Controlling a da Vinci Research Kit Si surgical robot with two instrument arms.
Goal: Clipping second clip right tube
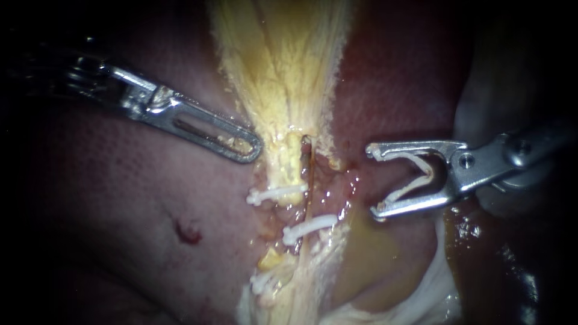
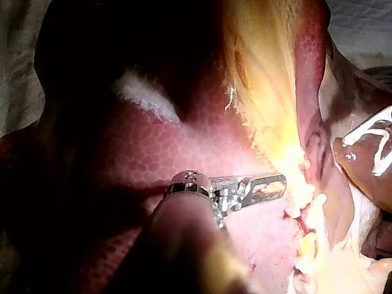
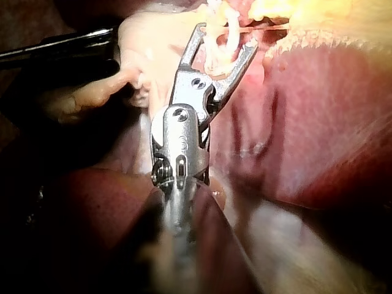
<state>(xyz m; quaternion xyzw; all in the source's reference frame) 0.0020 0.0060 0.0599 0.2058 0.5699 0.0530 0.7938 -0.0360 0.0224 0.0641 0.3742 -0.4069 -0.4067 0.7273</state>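
- Endoscope view: my left tool (image 1: 253, 146) comes in from the left. Its jaws lie together w/ nothing gripped, tip just beside the yellow strand (image 1: 283, 72) that lies over the liver (image 1: 120, 198).
- My right tool (image 1: 373, 180) comes in from the right. Its jaws stand wide and hold an open clip (image 1: 412, 188), white, V-shaped, btwn them.
- The right tube (image 1: 311, 180) runs down the middle, to the left of the right tool's tips and apart from them, not btwn the jaws. A fastened clip (image 1: 310, 227) crosses it lower down.
- Left wrist view: left tool (image 2: 282, 182) w/ jaws together, tip near the bright yellow strand. The open clip (image 2: 380, 147) shows beyond the strand.
- Right wrist view: right tool (image 3: 226, 35) w/ jaws spread wide, open clip (image 3: 217, 58) held inside, pale tissue just ahead. A dark shaft lies well off to one side.
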